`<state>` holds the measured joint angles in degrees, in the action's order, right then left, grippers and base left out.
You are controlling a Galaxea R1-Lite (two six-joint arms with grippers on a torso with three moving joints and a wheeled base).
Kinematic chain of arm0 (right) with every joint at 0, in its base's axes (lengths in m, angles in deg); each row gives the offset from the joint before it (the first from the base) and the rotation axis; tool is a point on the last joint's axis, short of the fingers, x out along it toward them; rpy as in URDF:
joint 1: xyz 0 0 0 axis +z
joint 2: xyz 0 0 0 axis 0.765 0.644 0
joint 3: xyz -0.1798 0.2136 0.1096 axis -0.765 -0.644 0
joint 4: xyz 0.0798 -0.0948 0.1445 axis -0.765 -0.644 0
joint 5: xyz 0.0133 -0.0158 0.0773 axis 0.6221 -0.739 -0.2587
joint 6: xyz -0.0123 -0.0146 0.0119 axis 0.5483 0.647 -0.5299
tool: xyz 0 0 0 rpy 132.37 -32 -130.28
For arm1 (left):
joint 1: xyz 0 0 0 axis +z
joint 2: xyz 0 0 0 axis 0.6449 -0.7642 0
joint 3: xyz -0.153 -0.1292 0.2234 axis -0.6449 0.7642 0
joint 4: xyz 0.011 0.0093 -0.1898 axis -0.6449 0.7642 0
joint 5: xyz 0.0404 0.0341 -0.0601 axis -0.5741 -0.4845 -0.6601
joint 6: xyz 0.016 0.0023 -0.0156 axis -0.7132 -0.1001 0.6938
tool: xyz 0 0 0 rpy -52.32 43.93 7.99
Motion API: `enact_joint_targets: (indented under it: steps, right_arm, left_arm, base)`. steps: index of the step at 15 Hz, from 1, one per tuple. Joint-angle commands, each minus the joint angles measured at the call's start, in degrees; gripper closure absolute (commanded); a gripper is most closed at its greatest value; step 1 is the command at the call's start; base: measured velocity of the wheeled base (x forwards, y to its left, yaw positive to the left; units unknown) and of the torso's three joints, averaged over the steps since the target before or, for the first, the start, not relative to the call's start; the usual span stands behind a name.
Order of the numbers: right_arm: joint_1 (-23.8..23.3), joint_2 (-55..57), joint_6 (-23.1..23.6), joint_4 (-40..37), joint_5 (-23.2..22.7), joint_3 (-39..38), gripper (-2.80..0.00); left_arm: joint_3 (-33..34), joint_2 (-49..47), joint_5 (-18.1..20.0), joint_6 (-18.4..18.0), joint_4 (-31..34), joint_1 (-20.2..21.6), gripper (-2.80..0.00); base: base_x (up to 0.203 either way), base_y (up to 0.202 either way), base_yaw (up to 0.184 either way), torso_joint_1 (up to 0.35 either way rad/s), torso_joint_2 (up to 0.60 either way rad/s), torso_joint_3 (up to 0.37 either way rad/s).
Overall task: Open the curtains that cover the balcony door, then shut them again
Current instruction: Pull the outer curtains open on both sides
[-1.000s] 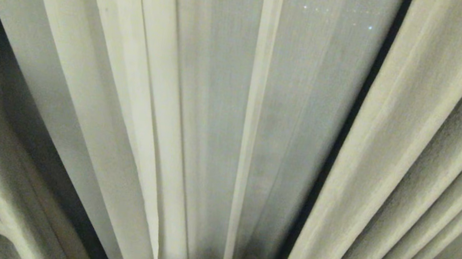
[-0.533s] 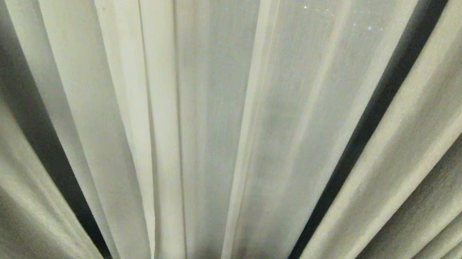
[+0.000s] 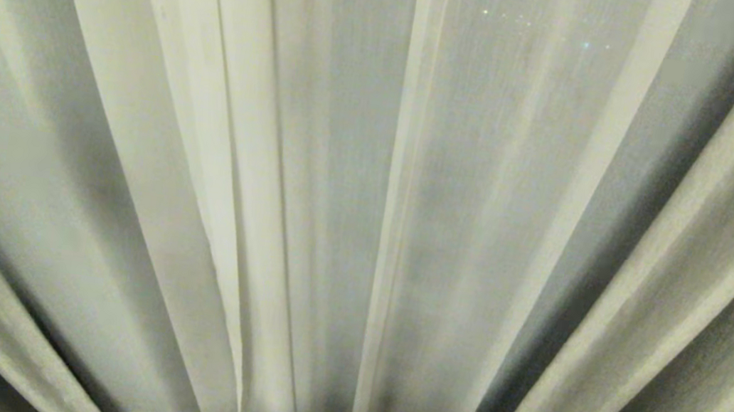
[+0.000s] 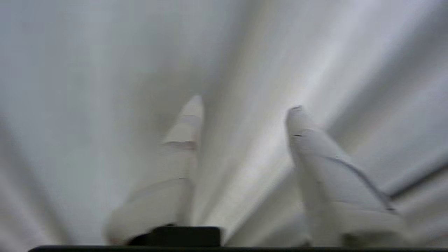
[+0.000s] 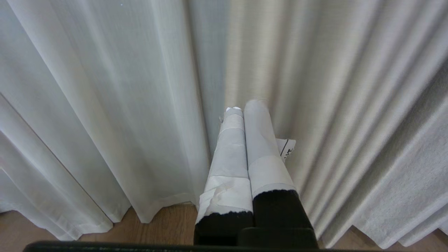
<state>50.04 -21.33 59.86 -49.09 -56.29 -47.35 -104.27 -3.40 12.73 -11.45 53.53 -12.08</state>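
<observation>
**Curtains drawn across the whole view, left gripper spread among the folds**

Wooden floor shows as a narrow brown strip under the hems, and everything above it is fabric. Floor-length cream-beige woven curtains hang in long vertical pleats at both sides of the head view, with a thinner, paler white sheer layer filling the middle; a few small points of light show through the sheer high up. No glass or frame of the balcony door can be seen behind the cloth from any camera.

Starting on the robot's left, the left gripper appears only in its own wrist view, which is blurred. Its two white-wrapped fingers stand clearly apart, released, with pale pleated fabric directly ahead of the tips and running on between them. Whether the tips touch the cloth cannot be told, and nothing is pinched between them.

On the robot's right, the right gripper is clenched, its two tape-wrapped fingers pressed flat together with the edge of the heavier curtain held between them. Its tips point at the seam where the sheer layer on one side meets the heavier woven panel on the other, closed on the edge of the heavier panel. A small white paper label sticks out beside one finger.
</observation>
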Motion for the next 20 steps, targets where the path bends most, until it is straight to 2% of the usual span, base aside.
enact_joint_targets:
  steps: [1,5,9,12,14,15,16,17,20]
  right_arm:
    - [0.0,0.0,-0.1,0.0,0.0,0.0,0.00]
    - [0.0,0.0,0.0,0.0,0.0,0.0,0.00]
    - [0.0,0.0,0.0,0.0,0.0,0.0,0.00]
    - [0.0,0.0,0.0,0.0,0.0,0.0,0.00]
    - [0.0,0.0,0.0,0.0,0.0,0.0,0.00]
    - [0.0,0.0,0.0,0.0,0.0,0.0,0.00]
    - [0.0,0.0,0.0,0.0,0.0,0.0,0.00]
    - [0.0,0.0,0.0,0.0,0.0,0.0,0.00]
    - [0.0,0.0,0.0,0.0,0.0,0.0,0.00]
  left_arm:
    - [2.5,3.6,0.2,0.1,-0.1,-4.3,0.00]
    - [8.7,8.4,0.1,-0.1,-0.2,-8.6,0.00]
    - [13.7,11.9,0.0,-0.9,-0.5,-9.5,0.00]
    - [17.6,15.2,0.0,-1.2,-0.2,-11.7,0.00]
    - [21.4,18.1,-0.6,-3.2,-0.1,-12.1,0.00]
    - [23.1,19.3,-1.4,-4.6,-0.1,-13.6,0.00]
    - [25.2,20.5,-3.4,-5.5,0.0,-16.5,0.00]
    - [27.6,22.1,-7.4,-6.2,-0.1,-20.0,0.00]
    - [33.8,28.2,-29.4,-8.7,-0.5,-28.5,0.00]
  base:
    - [0.000,0.000,0.000,0.000,0.00,0.000]
    - [0.000,0.000,0.000,0.000,0.00,0.000]
    - [0.000,0.000,0.000,0.000,0.00,0.000]
    - [0.000,0.000,0.000,0.000,0.00,0.000]
    - [0.000,0.000,0.000,0.000,0.00,0.000]
    - [0.000,0.000,0.000,0.000,0.00,0.000]
    - [0.000,0.000,0.000,0.000,0.00,0.000]
    - [0.000,0.000,0.000,0.000,0.00,0.000]
    - [0.000,0.000,0.000,0.000,0.00,0.000]
